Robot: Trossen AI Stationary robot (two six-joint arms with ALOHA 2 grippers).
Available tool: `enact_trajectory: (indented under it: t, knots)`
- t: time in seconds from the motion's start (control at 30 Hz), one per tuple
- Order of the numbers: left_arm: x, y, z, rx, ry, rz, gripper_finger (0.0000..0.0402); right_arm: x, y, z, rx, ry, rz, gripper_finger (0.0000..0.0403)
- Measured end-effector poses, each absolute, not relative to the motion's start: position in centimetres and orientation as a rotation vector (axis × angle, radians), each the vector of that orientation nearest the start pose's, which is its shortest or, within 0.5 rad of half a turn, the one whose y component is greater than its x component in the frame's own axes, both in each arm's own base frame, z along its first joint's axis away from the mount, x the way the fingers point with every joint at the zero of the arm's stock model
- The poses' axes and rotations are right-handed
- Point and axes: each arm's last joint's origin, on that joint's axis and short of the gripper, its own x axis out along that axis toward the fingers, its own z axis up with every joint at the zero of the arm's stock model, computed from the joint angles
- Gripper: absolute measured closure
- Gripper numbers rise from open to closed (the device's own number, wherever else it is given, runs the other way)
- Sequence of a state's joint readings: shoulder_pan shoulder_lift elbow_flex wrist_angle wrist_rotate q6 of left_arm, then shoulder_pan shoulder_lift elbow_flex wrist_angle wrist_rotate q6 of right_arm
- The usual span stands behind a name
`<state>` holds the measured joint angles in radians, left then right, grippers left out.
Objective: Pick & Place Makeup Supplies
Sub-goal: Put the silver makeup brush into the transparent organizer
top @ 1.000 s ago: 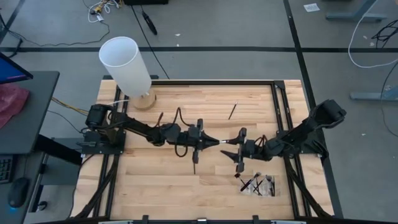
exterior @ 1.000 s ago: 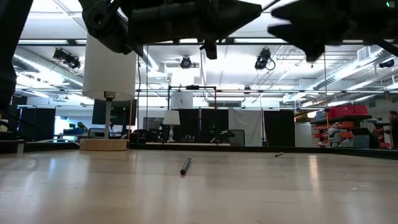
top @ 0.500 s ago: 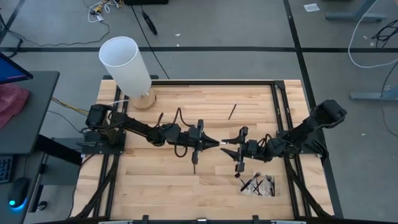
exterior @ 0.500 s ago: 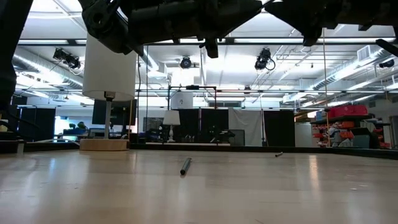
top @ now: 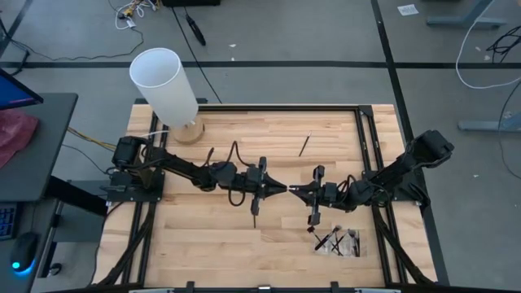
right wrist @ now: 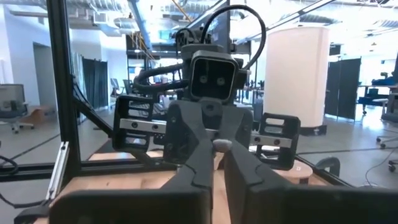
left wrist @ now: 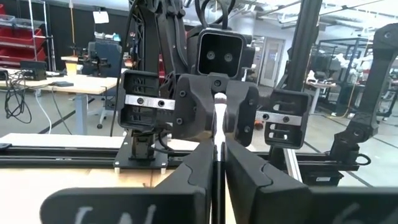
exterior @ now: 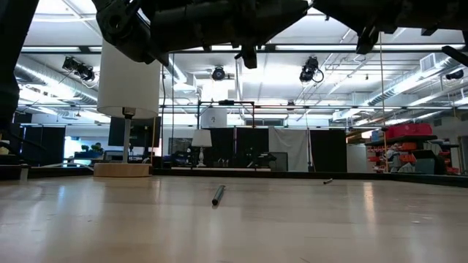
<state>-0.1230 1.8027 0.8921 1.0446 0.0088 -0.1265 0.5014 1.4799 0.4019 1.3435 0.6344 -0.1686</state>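
A thin dark makeup brush (top: 288,189) hangs level above the middle of the table, between my two grippers, which face each other tip to tip. My left gripper (top: 279,187) comes from the table's left and is shut on it. My right gripper (top: 298,191) comes from the right and is shut on its other end. Another brush (top: 255,216) lies flat on the wood just nearer, and a third (top: 305,145) lies farther back. More brushes lie in a small heap (top: 338,242) near the front right. My left gripper pinches the brush's dark handle (left wrist: 217,134) between its two fingers. The fingers are level, come from the table's left and lie along the brush. The brush is clear of the table. My right gripper pinches the brush's pale end (left wrist: 219,101) between its two fingers (right wrist: 198,149), level, from the table's right, along the brush. That end shows head-on between the fingers (right wrist: 221,146).
A tall white cylinder (top: 167,85) stands on a round wooden base at the table's far left corner. Black frame rails (top: 366,138) run along the table's sides. Bare wood (top: 195,244) lies in front of the arms.
My right gripper has shut: its fingers stood wide apart around the brush's end and are now closed on it. My left gripper has kept still with the brush level between the two.
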Motion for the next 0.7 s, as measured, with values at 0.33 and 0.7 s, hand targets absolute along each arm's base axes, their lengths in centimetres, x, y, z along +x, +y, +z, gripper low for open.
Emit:
enact_trajectory:
  t: [0.33,0.7]
  knots:
    - [37.2,-4.4,20.7,-0.072,-0.013,-0.101,0.0276,22.3,11.3,20.0,-0.005,-0.161,-0.271,0.0392]
    - [34.0,-3.6,22.7,0.101,0.306,0.263,0.0183,18.0,14.7,25.5,0.012,-0.015,-0.343,0.0397]
